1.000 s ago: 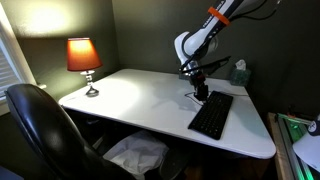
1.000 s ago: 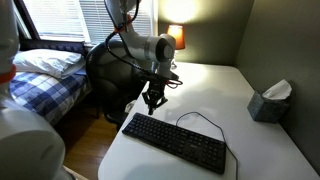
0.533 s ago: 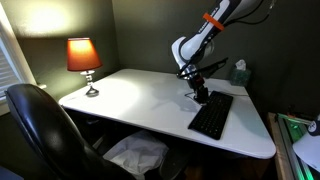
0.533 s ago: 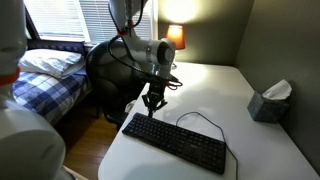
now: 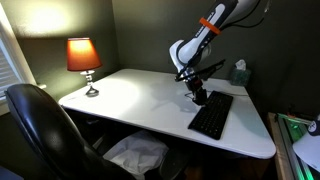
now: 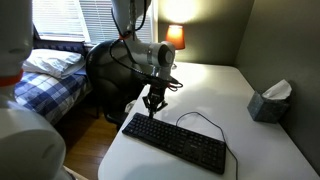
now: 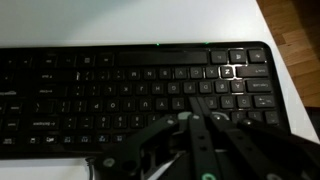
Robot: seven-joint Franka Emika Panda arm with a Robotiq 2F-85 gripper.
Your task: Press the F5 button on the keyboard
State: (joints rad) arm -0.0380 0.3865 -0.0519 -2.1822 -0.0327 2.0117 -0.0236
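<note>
Keyboard, flat, black and rectangular, lies near one edge of the smooth white desk, with its thin black cable looping behind it. In the wrist view its rows of pale key legends are too blurred to read. The gripper hangs over one end of it, its dark fingers drawn together with nothing between them. Farther off stand a soft tissue box and a lamp with a glowing orange shade.
</note>
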